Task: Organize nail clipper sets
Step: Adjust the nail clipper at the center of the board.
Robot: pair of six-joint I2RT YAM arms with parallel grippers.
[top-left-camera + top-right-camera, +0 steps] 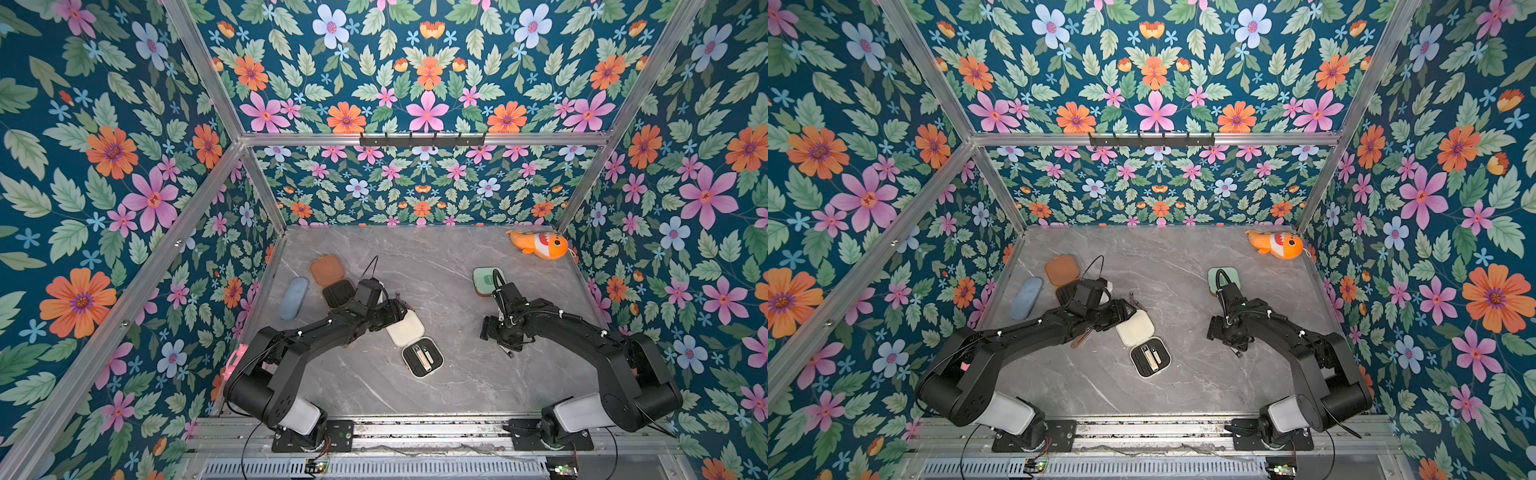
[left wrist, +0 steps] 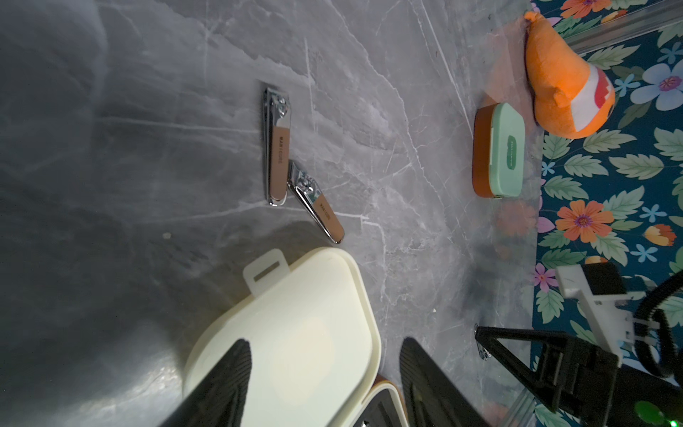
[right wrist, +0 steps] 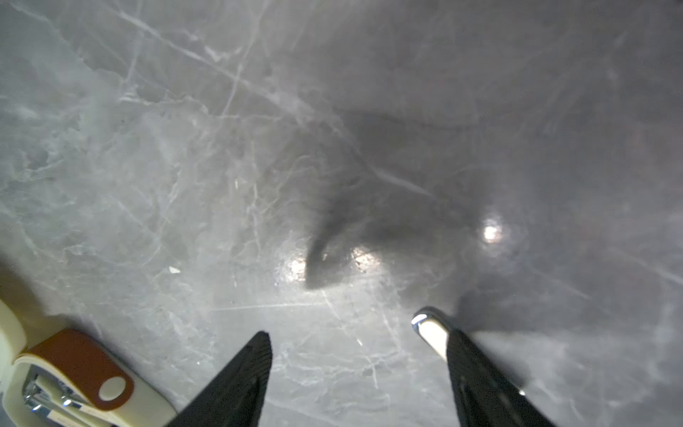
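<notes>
The cream case lies open mid-table, lid point(image 1: 405, 329) beside its black tray point(image 1: 422, 357), which holds clippers. My left gripper point(image 2: 325, 369) hovers open over that lid point(image 2: 295, 325), one finger point(image 2: 221, 384) above it and the second off its edge. Two brown-handled clippers point(image 2: 277, 148) point(image 2: 316, 201) lie loose on the table beyond it. The brown case point(image 1: 328, 270) is open at the back left with its black tray point(image 1: 338, 293). The mint green case point(image 1: 487, 279) point(image 2: 506, 149) is shut. My right gripper point(image 3: 358, 344) stands open low over bare table, with a slim metal tool point(image 3: 428, 329) at one fingertip.
A pale blue oblong case point(image 1: 294, 297) lies by the left wall. An orange plush fish point(image 1: 540, 245) sits in the back right corner. A pink object point(image 1: 235, 361) shows behind the left arm. Floral walls close in the grey marble table point(image 1: 436, 266).
</notes>
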